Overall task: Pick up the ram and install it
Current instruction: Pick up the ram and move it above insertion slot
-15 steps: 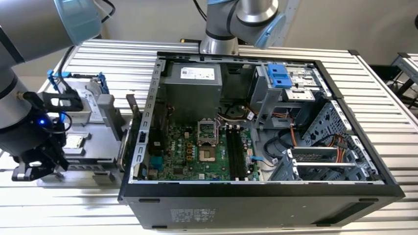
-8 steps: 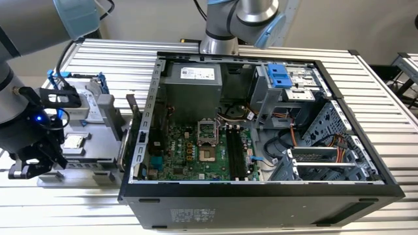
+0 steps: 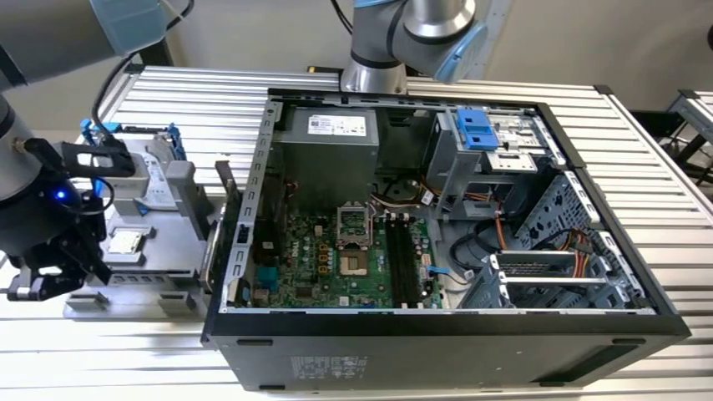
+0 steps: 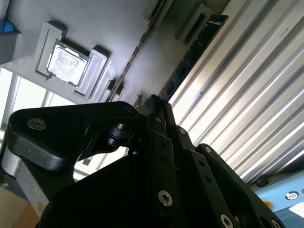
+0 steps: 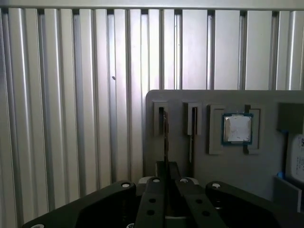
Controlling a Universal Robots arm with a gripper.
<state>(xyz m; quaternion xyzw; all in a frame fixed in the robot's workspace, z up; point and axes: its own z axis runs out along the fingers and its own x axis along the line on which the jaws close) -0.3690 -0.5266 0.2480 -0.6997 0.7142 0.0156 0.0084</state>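
one arm [image 3: 62,29] on shift, its gripper [image 5: 166,170] down low at the exterior view's left, beside the grey holder [image 3: 145,288] on the ribbed metal table [image 3: 200,92]. in the first wrist view, count two thin sticks standing on edge in two slots of that holder: the ram [image 5: 165,137] in the slot nearest the holder's edge, and a second stick [image 5: 192,137] in the slot just beside it. one square silver processor chip [image 5: 237,128] sits in its own pocket further along, apart from both sticks.

the fingers [image 4: 164,123] are drawn in tight, and the near end of the ram runs straight in between them, so they look clamped on it. in the second wrist view the ram [image 4: 197,47] stretches away from the fingertips along the line where holder meets table, its row of dark chips just showing, and its far end is by the slot block.

over on the exterior view's right, one computer case [image 3: 446,334] lies open on the table, one green motherboard [image 3: 323,267] inside, its long black slots [image 3: 407,263] side by side, the count too fine to call. the case is well apart from the gripper.
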